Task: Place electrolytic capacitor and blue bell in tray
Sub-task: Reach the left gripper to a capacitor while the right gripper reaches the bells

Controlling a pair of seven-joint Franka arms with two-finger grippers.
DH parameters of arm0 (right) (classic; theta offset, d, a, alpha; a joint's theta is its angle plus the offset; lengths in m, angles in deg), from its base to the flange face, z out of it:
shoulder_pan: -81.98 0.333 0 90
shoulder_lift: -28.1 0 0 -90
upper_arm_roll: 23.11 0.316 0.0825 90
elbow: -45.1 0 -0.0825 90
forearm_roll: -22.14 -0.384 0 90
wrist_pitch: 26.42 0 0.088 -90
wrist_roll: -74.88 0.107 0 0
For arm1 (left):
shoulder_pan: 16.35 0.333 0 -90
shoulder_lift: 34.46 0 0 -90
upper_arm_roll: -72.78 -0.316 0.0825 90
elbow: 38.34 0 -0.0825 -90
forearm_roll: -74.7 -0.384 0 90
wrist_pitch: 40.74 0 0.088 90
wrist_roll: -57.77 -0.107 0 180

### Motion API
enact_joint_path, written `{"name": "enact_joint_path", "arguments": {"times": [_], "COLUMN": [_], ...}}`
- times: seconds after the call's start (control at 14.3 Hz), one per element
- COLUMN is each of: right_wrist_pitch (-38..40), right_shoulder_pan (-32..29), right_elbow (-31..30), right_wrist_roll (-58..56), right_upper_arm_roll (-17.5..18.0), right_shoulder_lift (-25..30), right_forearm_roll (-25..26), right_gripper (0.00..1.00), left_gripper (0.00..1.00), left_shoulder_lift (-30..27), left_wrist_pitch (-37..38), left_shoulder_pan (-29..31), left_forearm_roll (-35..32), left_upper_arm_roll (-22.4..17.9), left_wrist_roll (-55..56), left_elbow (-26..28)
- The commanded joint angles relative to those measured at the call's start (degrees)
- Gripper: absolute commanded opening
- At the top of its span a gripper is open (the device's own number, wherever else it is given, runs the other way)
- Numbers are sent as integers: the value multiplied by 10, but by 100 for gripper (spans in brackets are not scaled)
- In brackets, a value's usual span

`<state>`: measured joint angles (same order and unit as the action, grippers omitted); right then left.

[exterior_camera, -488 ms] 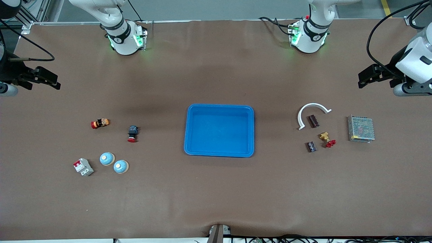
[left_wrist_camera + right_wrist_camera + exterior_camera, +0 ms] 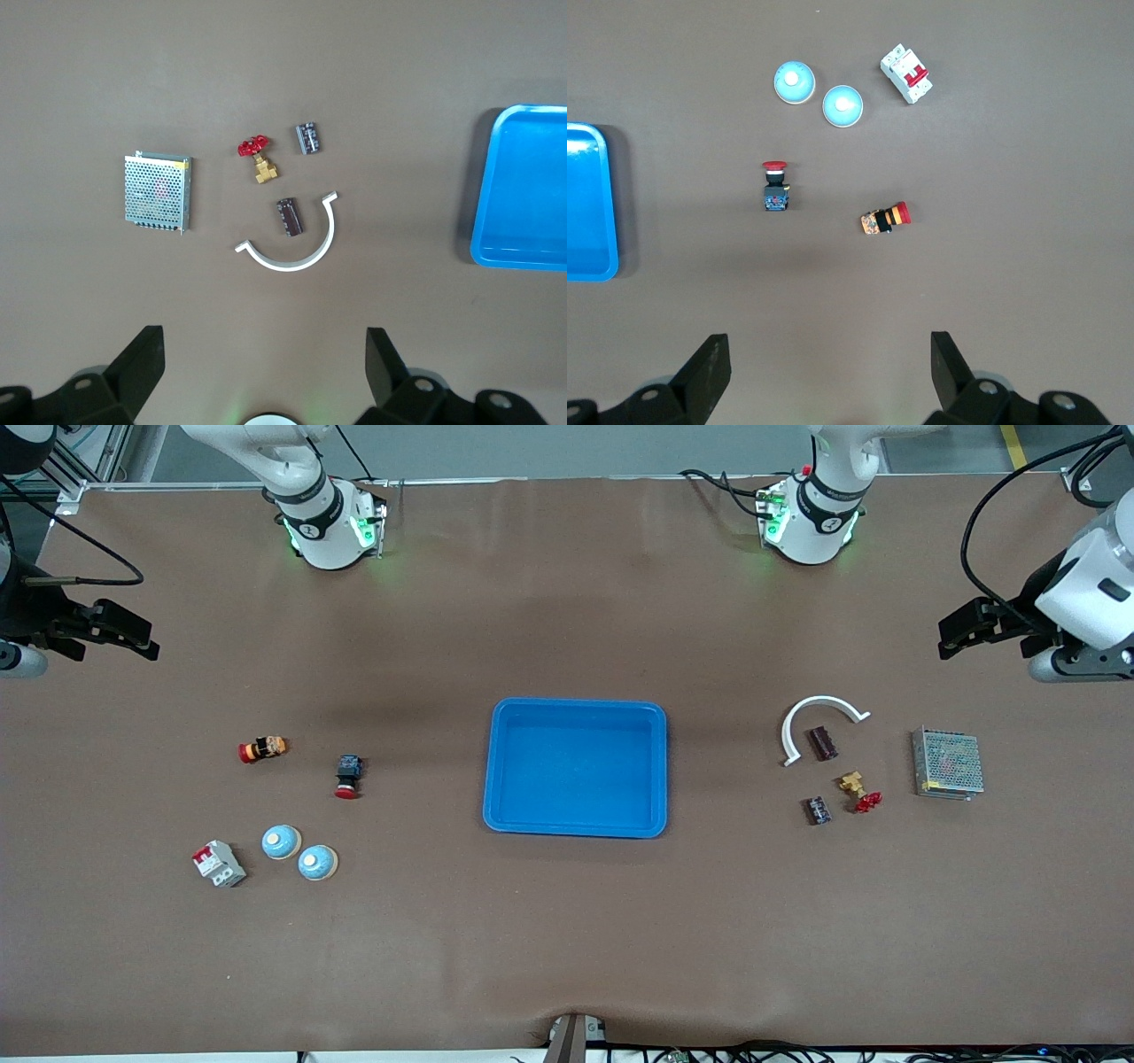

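Observation:
The empty blue tray lies mid-table. Two blue bells sit side by side toward the right arm's end; they also show in the right wrist view. Two dark capacitors lie toward the left arm's end. One sits inside a white arc and the other is nearer the front camera. Both show in the left wrist view. My left gripper is open and empty, up over the table's left-arm end. My right gripper is open and empty over the right-arm end.
A white curved piece, a brass valve with a red handle and a metal mesh box lie by the capacitors. A red-and-white breaker and two red push buttons lie near the bells.
The left arm's hand has shifted slightly. Nothing on the table has moved and the right arm is still.

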<state>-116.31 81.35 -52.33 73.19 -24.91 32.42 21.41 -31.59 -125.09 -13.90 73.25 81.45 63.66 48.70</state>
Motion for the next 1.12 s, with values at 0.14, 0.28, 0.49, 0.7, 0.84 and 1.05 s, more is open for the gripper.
{"name": "enact_joint_path", "arguments": {"times": [0.14,0.28,0.49,0.7,0.84,1.05], "right_wrist_pitch": [6,1,-20,-55,-85,-159], "right_shoulder_pan": [-4,-3,5,38,55,69], "right_elbow": [4,4,3,-2,-14,-65], "right_wrist_roll": [5,5,5,6,9,8], "right_upper_arm_roll": [7,7,7,7,7,7], "right_shoulder_lift": [4,2,-17,-47,-65,-77], "right_forearm_roll": [6,6,4,5,4,5], "right_gripper": [100,100,100,100,100,100], "left_gripper": [100,100,100,100,100,100], "left_shoulder_lift": [38,35,33,33,35,40], "left_wrist_pitch": [-62,-115,-194,-289,-353,-432], "left_shoulder_pan": [3,5,2,5,5,5], "left_forearm_roll": [2,2,1,2,2,2], "left_upper_arm_roll": [-1,-1,-1,-1,-1,-1], "left_wrist_roll": [4,30,85,97,119,151], "left_elbow": [45,102,181,261,315,375]}}
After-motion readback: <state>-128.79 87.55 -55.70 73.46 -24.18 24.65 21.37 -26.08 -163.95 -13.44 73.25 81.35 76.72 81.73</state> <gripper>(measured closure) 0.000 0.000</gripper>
